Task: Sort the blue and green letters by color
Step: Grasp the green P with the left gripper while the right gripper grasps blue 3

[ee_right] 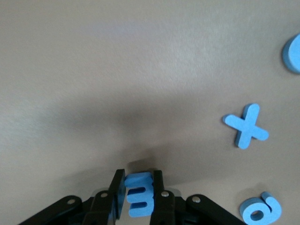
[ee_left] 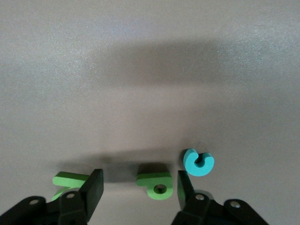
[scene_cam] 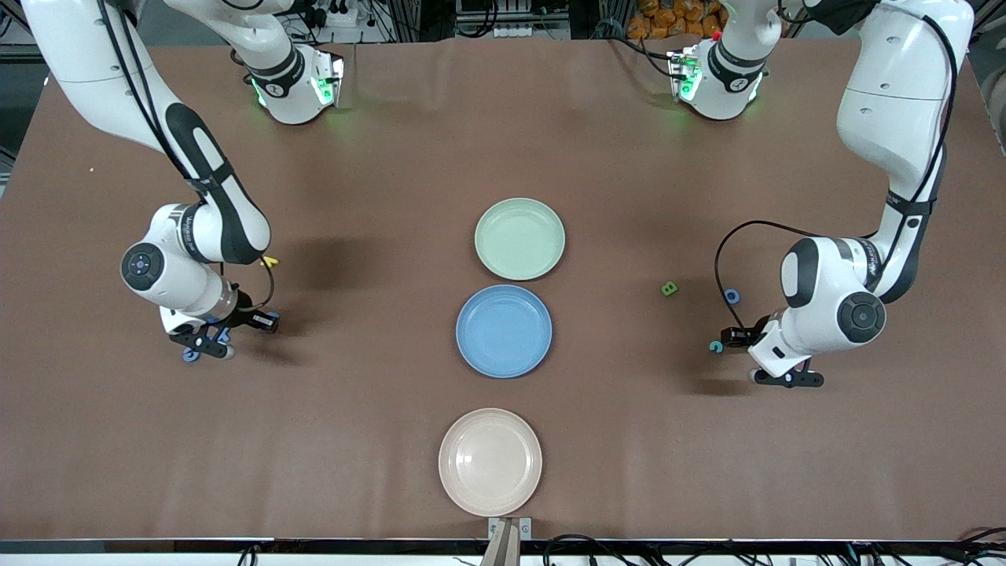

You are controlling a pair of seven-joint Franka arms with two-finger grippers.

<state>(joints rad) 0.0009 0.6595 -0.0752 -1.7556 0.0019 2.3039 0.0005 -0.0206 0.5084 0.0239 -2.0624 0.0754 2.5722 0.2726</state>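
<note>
My right gripper (ee_right: pixel 139 180) (scene_cam: pixel 206 344) is low at the right arm's end of the table, shut on a blue letter (ee_right: pixel 139 196) with three bars. Beside it lie a blue X (ee_right: pixel 246 125), a curled blue letter (ee_right: pixel 260 210) and the edge of another blue piece (ee_right: pixel 293 54). At the left arm's end, my left gripper (ee_left: pixel 139 183) (scene_cam: pixel 786 378) stands open just above the cloth. A green letter (ee_left: pixel 155 183) lies between its fingers, untouched. A second green letter (ee_left: pixel 68 180) lies just outside one finger and a teal C (ee_left: pixel 198 162) (scene_cam: pixel 716 346) just outside the other.
Three plates line the table's middle: green (scene_cam: pixel 519 238), blue (scene_cam: pixel 504 331) nearer the camera, beige (scene_cam: pixel 490 461) nearest. A green block letter (scene_cam: pixel 669 288) and a blue ring (scene_cam: pixel 732 296) lie near the left arm. A yellow letter (scene_cam: pixel 269 261) lies by the right arm.
</note>
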